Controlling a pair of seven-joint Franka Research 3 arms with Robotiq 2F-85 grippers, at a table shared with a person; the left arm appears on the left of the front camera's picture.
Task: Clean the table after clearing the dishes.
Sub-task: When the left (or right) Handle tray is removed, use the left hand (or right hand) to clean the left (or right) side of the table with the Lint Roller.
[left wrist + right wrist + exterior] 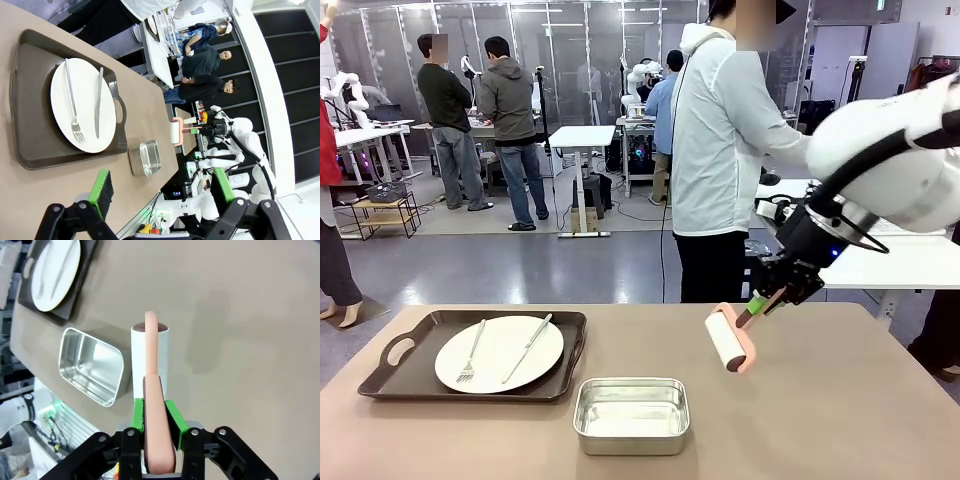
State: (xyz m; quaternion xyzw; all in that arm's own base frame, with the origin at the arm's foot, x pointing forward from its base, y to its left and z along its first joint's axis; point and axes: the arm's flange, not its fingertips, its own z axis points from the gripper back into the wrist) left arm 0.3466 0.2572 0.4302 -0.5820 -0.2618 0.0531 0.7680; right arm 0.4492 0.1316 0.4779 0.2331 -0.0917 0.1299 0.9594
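Table (840, 400), matte pinkish-brown: at left, dark tray (420, 322) with white plate (500, 362), fork (470, 352), knife (527, 348); centre, steel pan (631, 441); right, right gripper (758, 304) clamped on pink lint roller (728, 342). Left gripper (162, 190) fingers apart. Person (720, 150) beyond; grey floor (520, 270).

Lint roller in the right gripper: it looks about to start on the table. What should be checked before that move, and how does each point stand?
1. Right gripper shut on the lint roller handle: ok.
2. Roll in contact with the table: cannot tell; it looks held just above the surface.
3. Dishes cleared: not ok. A tray with plate, fork and knife sits on the table's left part.
4. Steel pan out of the rolling path: not ok; it stands mid-table, near the roller.
5. Left gripper open and empty: ok.
6. Person clear of the tabletop: ok, standing at the far side.
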